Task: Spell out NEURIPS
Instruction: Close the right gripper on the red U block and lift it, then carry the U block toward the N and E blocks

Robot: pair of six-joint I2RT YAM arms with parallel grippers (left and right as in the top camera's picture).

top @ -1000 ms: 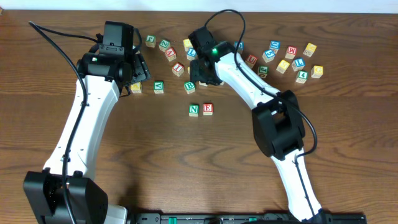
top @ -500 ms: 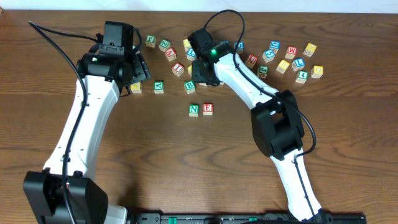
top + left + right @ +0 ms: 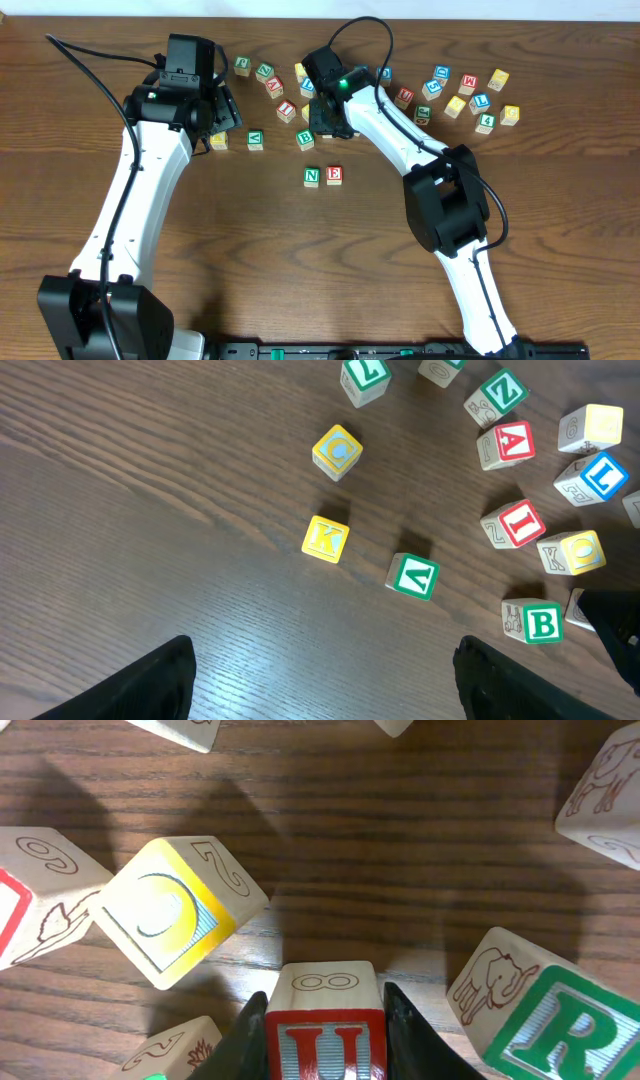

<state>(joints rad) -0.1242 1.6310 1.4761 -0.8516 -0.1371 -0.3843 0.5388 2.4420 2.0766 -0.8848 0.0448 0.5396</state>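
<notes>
A green N cube (image 3: 312, 176) and a red E cube (image 3: 335, 175) stand side by side in the middle of the table. My right gripper (image 3: 322, 116) is down among the scattered cubes at the back. It is shut on a red U cube (image 3: 325, 1025). A green R cube (image 3: 545, 1020) lies just to its right, and a yellow-faced cube (image 3: 170, 915) to its upper left. The red I cube (image 3: 287, 110) also shows in the left wrist view (image 3: 517, 523). My left gripper (image 3: 330, 695) is open and empty above bare wood. I cannot make out the blue P cube.
Near the left gripper lie a yellow K cube (image 3: 325, 538), a yellow C cube (image 3: 337, 450), a green V cube (image 3: 414, 575) and a green B cube (image 3: 540, 622). Several more cubes (image 3: 470, 95) lie scattered at the back right. The table's far edge (image 3: 500, 20) is close behind them.
My right gripper has barely moved among the cubes. The left arm has not moved.
</notes>
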